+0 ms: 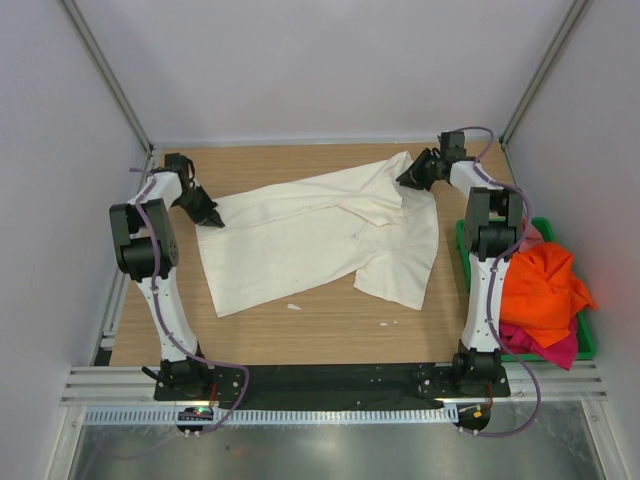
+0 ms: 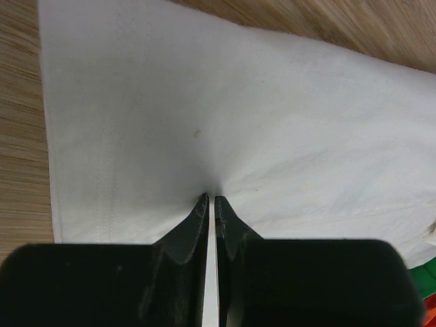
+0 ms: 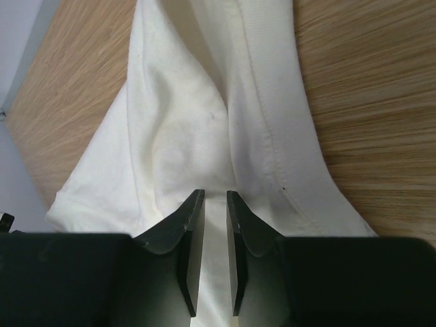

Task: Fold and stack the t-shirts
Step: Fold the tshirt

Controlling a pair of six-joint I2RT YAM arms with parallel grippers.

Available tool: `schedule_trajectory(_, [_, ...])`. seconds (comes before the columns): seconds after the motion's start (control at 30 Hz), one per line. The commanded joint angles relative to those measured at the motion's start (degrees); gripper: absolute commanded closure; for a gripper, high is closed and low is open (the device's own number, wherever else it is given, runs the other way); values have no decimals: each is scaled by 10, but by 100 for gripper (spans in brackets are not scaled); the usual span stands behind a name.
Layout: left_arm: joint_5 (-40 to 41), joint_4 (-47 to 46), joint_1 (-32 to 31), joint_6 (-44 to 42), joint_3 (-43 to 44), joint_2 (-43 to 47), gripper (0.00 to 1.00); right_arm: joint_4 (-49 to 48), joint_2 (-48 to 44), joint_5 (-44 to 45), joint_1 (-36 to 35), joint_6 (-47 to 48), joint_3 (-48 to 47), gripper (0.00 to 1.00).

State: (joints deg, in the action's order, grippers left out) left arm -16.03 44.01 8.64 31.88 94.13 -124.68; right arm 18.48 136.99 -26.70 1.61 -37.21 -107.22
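Pale blank walls close in a wooden worktop (image 1: 330,330). On it the cream-white t-shirt (image 1: 300,240) lies spread and partly folded, its far right portion doubled over itself, so the layers beneath are hidden and the neckline and sleeves cannot be told apart from above. At the shirt's far left corner the left fingers (image 2: 196,221) are pinched together on the cloth, with only a thin sliver of white showing between them. The dark finger mounts cut off the bottom of that wrist view, so how much cloth is caught cannot be seen. At the shirt's far right corner the right fingers (image 3: 193,231) stand part open around a bunched fold beside a stitched hem, white cloth filling the gap between them, and whatever lies under the bunch is out of sight. Just off the shirt's right edge stands a green bin (image 1: 586,338), mostly covered by the right arm (image 1: 485,270) and by its own load. An orange t-shirt (image 1: 540,285) is heaped on top, a magenta t-shirt (image 1: 555,350) shows only as a strip beneath it, and a dusty pink t-shirt (image 1: 533,237) shows as a small patch at the heap's far side. All three are crumpled and their outlines cannot be made out. Close to the cream-white shirt's near hem a few small white specks (image 1: 293,306) lie on the bare wood, too small to identify.
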Motion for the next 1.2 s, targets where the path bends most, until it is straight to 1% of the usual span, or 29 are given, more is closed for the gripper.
schedule_trajectory(0.0, [32, 1, 3, -19, -2, -30, 92, 3, -3, 8, 0, 20, -8, 74])
schedule_trajectory(0.2, [32, 2, 2, -19, -1, -31, 92, 2, 10, -5, -4, 27, -12, 69])
schedule_trajectory(0.4, [33, 3, 2, -20, -1, -33, 92, 14, 29, -1, -8, 33, -35, 67])
schedule_trajectory(0.63, [35, 4, 2, -21, 0, -33, 92, 24, 45, 0, -8, 39, -63, 67])
schedule_trajectory(0.73, [36, 4, 2, -20, 0, -33, 92, 22, 40, 1, -8, 38, -65, 76])
schedule_trajectory(0.77, [37, 5, 2, -21, 2, -34, 92, 23, 35, 5, -7, 39, -67, 84])
schedule_trajectory(0.8, [38, 6, 2, -23, 1, -34, 92, 23, 27, 9, -7, 40, -69, 88])
schedule_trajectory(0.87, [41, 7, 3, -23, 2, -35, 92, 40, 23, 17, -5, 50, -87, 92])
schedule_trajectory(0.9, [41, 7, 3, -23, 2, -36, 92, 52, 21, 22, -4, 55, -108, 97])
schedule_trajectory(0.93, [42, 10, 4, -23, 1, -36, 93, 73, 21, 32, -3, 65, -119, 99])
schedule_trajectory(1.17, [42, 6, 6, -24, -3, -37, 93, 110, 5, 54, 5, 93, -154, 99])
